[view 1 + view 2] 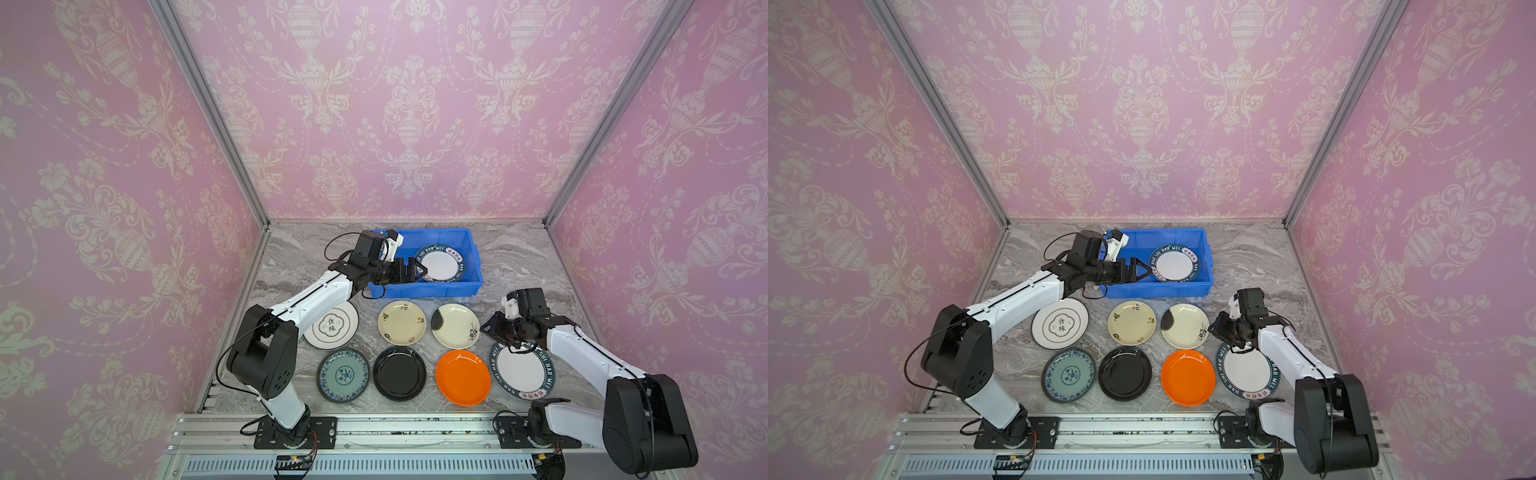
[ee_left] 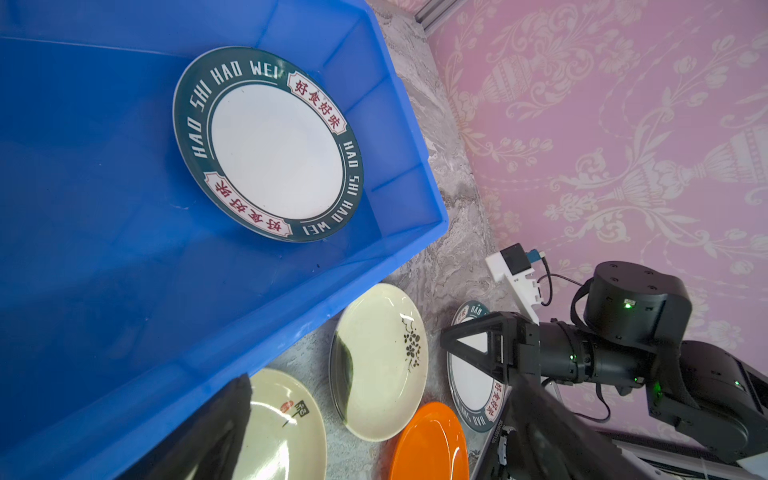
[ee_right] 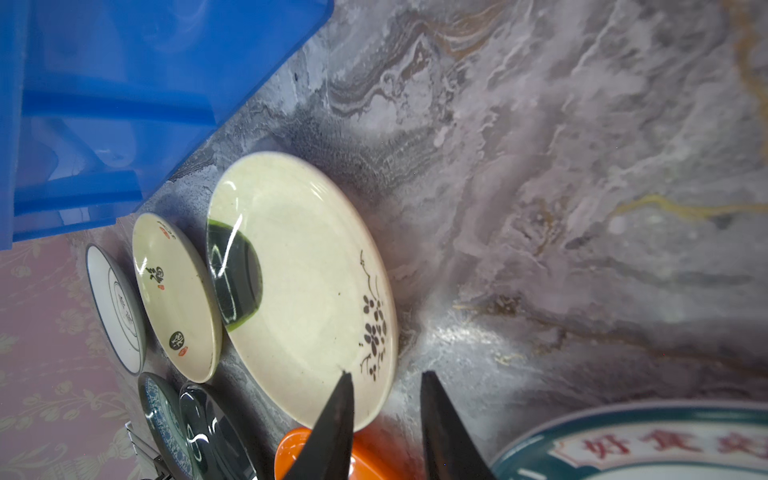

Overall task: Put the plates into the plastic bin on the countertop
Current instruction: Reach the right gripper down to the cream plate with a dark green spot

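— How far along are they?

— Early, I'd say. On the left, the left pincer (image 1: 417, 269) hangs over the bin (image 1: 428, 289) with its jaws spread wide and nothing in them. One lettered plate (image 1: 441, 265) lies in the bin's right half, just past its tips.

— And the others?

— Seven are out on the bench (image 1: 519, 257) in front of the bin. The back row is the character plate (image 1: 332, 328), the cream plate (image 1: 402, 322) and the flowered plate (image 1: 455, 326). The front row is teal plate (image 1: 343, 375), black plate (image 1: 399, 373), orange plate (image 1: 462, 377) and a second lettered plate (image 1: 521, 370).

— What's the right arm up to?

— The right pincer (image 1: 484, 328) sits low at the flowered plate's right rim. Its wrist view shows the fingers (image 3: 336, 415) only narrowly parted, one over the dish and one outside it, with the rim between them. I can't tell whether they bite yet. The plate looks flat on the bench.

— So the step is grasping that one?

— It looks so. Next it needs a firm pinch on the rim and a lift that tips the plate clear of its neighbours. Then it has to carry the plate over the bin's near wall. The left pincer should probably move out of the way first.
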`<state>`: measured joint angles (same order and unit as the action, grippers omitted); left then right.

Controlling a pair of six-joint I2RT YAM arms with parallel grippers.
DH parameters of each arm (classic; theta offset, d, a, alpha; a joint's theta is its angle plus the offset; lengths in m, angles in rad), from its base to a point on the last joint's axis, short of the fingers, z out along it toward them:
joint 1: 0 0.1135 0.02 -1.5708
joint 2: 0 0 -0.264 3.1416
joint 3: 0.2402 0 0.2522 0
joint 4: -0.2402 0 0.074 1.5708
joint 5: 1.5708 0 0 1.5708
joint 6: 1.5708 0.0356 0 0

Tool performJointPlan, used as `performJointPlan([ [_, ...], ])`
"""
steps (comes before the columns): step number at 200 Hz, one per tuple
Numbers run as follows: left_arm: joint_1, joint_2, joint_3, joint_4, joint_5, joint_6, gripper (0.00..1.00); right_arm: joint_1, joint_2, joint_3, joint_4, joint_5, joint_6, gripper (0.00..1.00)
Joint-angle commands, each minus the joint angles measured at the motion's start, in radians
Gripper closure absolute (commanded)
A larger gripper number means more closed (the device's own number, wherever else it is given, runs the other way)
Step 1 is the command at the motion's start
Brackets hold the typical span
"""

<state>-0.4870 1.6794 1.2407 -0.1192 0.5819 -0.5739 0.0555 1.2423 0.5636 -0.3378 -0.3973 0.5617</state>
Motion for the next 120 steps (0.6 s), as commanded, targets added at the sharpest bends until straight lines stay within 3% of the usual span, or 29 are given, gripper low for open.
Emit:
performJointPlan([
  [1, -0.003, 0.025, -0.005, 0.068, 0.024, -0.044, 0.01, 0.015, 0.04, 0.008, 0.056, -0.012, 0.019, 0.7],
  [120, -0.001, 0.061, 0.014, 0.087, 0.033, -0.045, 0.01, 0.027, 0.154, -0.024, 0.186, -0.045, 0.07, 0.74],
])
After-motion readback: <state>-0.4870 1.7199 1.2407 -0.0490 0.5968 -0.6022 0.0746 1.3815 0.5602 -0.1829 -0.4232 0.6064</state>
